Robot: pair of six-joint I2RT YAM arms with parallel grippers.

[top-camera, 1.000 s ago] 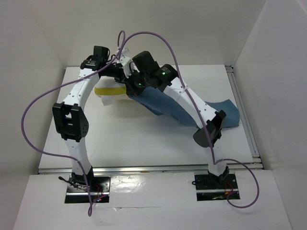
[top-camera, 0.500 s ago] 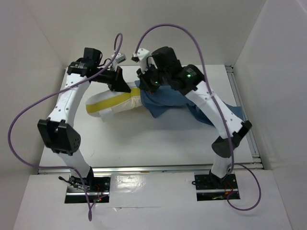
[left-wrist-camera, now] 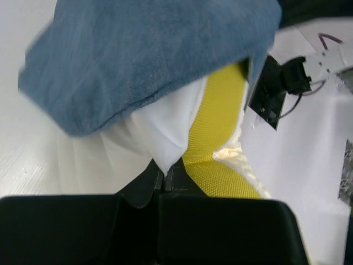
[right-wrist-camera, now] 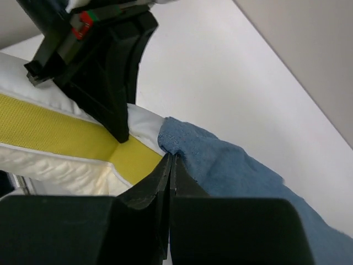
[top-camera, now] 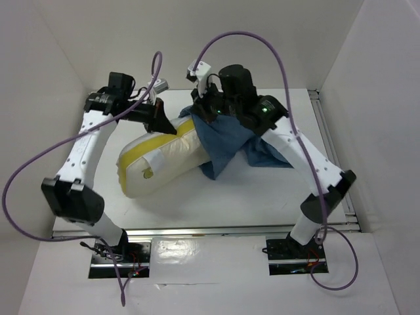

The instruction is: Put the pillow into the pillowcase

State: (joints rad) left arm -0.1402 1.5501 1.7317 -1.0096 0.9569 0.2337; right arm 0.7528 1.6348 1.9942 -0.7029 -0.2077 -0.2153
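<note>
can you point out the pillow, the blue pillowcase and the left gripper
cream-white puffy pillow with yellow edge (top-camera: 167,164), top external view, on its white quilted face
dusty-blue cloth pillowcase (top-camera: 230,141), top external view, on the bunched cloth over the pillow's end
left gripper (left-wrist-camera: 165,175), left wrist view, at its closed fingertips pinching the pillow's white fabric

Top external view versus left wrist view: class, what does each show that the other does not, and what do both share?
Only the top external view shows the pillow held up off the table, its small yellowish corner mark, both whole arms and their purple cables. Only the left wrist view shows the left gripper close up, its fingers shut on a fold of the pillow's white cloth. Both show the blue pillowcase covering one end of the pillow beside its yellow band.
</note>
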